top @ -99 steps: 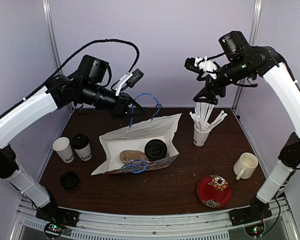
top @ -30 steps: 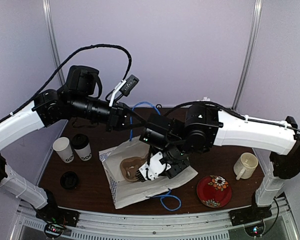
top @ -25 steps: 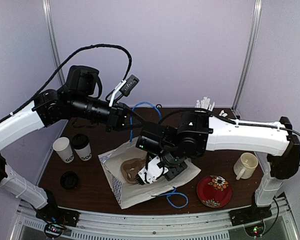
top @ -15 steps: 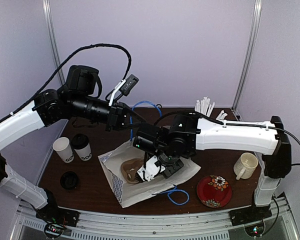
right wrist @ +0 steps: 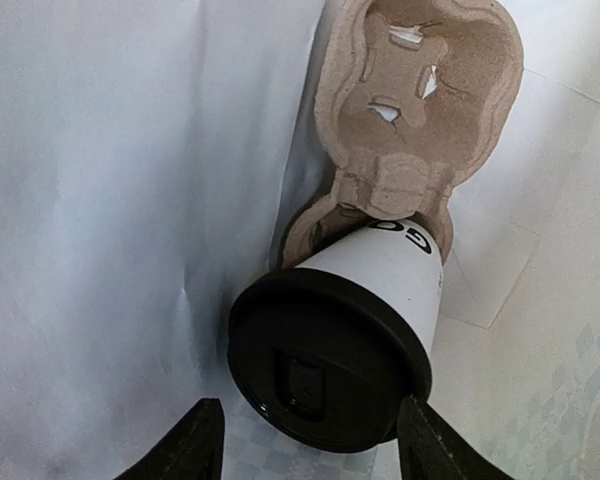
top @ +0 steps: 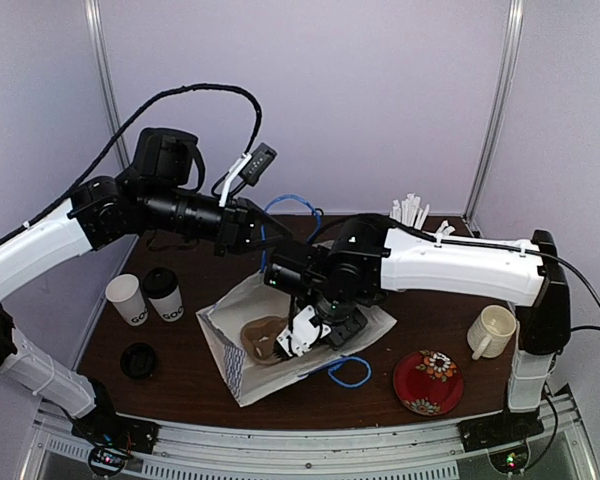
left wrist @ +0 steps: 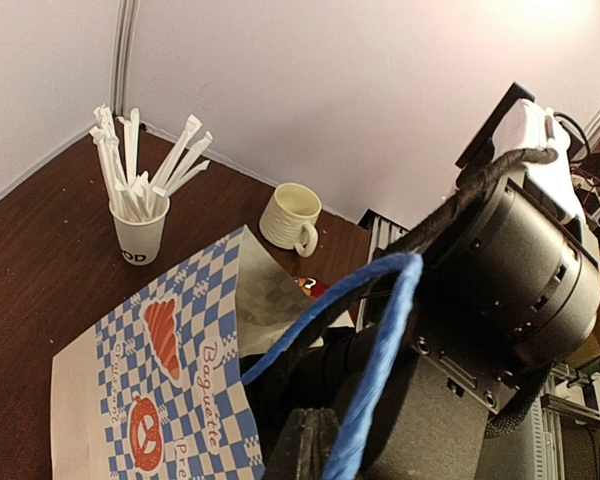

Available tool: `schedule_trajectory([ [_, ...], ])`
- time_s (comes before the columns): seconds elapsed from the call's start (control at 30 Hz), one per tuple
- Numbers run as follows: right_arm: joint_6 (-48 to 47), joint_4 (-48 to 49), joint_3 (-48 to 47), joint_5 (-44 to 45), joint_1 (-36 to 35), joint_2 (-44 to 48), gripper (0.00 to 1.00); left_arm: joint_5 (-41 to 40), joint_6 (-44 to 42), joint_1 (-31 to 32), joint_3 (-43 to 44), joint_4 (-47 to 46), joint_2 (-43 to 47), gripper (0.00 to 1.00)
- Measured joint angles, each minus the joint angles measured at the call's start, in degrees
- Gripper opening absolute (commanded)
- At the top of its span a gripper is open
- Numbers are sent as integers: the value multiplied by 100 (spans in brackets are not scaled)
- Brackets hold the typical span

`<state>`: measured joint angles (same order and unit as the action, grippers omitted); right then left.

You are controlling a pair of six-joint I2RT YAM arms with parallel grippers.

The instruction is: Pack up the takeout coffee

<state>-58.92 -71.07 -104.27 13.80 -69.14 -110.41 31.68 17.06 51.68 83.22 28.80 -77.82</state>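
A takeout coffee cup, white with a black lid, sits tilted in a brown pulp carrier inside the white paper bag. My right gripper is open inside the bag, just short of the lid, one finger on each side. From above, this gripper hides that cup. My left gripper is shut on the bag's blue handle and holds it up. Two more cups stand left of the bag, one unlidded and one lidded.
A loose black lid lies at the front left. A cup of white stirrers stands at the back right. A cream mug and a red plate sit right of the bag. The bag's other blue handle lies on the table.
My right arm came down from the upper right into the bag, then slid left and a little back. The bag's mouth and loose handle shifted with it. The left grip stayed shut.
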Motion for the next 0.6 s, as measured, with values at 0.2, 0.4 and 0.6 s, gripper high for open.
schedule_trajectory([
  [0.2,-83,-46,-125,186,-48,2,65,85,-4,7,96,-7,-9,0],
  [0.4,-195,136,-63,494,-61,2,65,160,-2,7,129,-13,-50,0],
  [0.6,-448,431,116,675,-22,-2,65,122,-22,-4,129,44,-98,0],
])
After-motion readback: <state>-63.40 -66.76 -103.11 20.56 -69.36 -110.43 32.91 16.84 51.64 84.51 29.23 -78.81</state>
